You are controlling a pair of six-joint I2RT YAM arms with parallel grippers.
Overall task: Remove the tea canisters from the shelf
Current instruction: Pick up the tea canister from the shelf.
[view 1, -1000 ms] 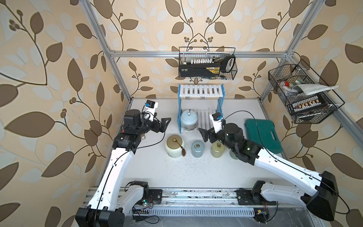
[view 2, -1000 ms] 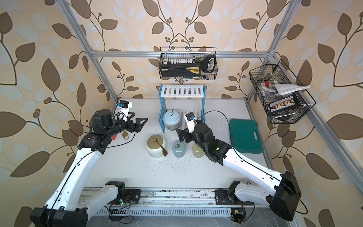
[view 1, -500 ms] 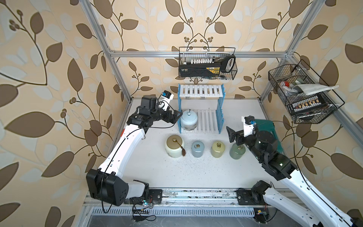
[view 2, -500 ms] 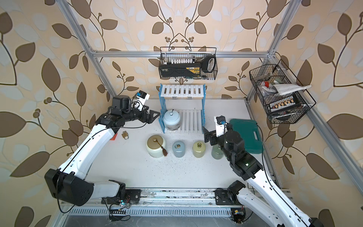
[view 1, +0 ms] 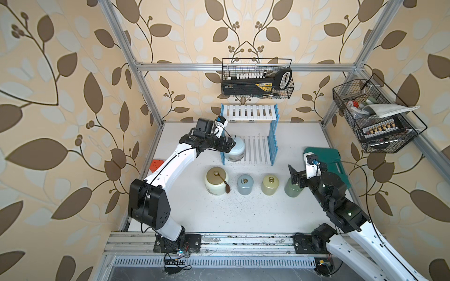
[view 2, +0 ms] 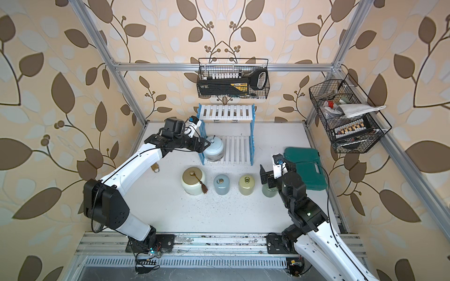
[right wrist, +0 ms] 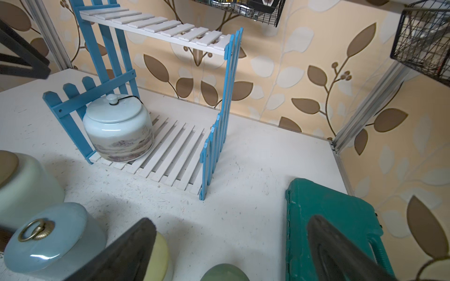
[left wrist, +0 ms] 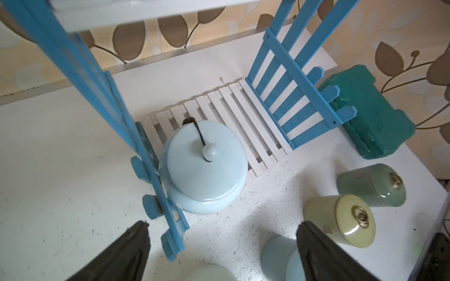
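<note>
Our left arm (view 1: 170,167) was stretched out to the shelf (view 1: 248,114), with the left gripper (view 1: 230,144) at the outside of its left side panel, jaws spread wide and empty. Our right arm (view 1: 341,209) was folded low, in front of the shelf and off its right side. The right gripper (view 1: 294,175) pointed toward the shelf, jaws equally wide.

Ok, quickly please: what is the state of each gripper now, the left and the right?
Left gripper: open, holding nothing, facing the pale blue canister.
Right gripper: open, holding nothing.
</note>
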